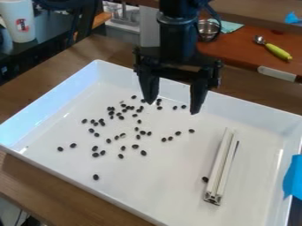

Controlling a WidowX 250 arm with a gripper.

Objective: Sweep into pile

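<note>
Brown table (35,181), white tray (177,190); above, the arm (177,39) vertical, pincer (172,107) downward, fingers (198,92) apart.

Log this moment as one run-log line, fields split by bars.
sweep into pile | gripper open, nothing held, above tray | dark beans scattered, no single pile | white bar lying in tray, image right

My arm (177,37): cut off by the top edge.
Metal bowl (209,30): one side hidden behind my arm.
Tray (47,108): near corner cut off by the bottom edge; behind my fingers (199,92), part of it is hidden from sight.
Dark beans (143,153): too small for me to tell what kind they are.
Pale bar (219,170): fittings at its near end too small to make out.
Cup (17,20): top cut off.
Blue tape (293,178): runs out past the right edge.
</note>
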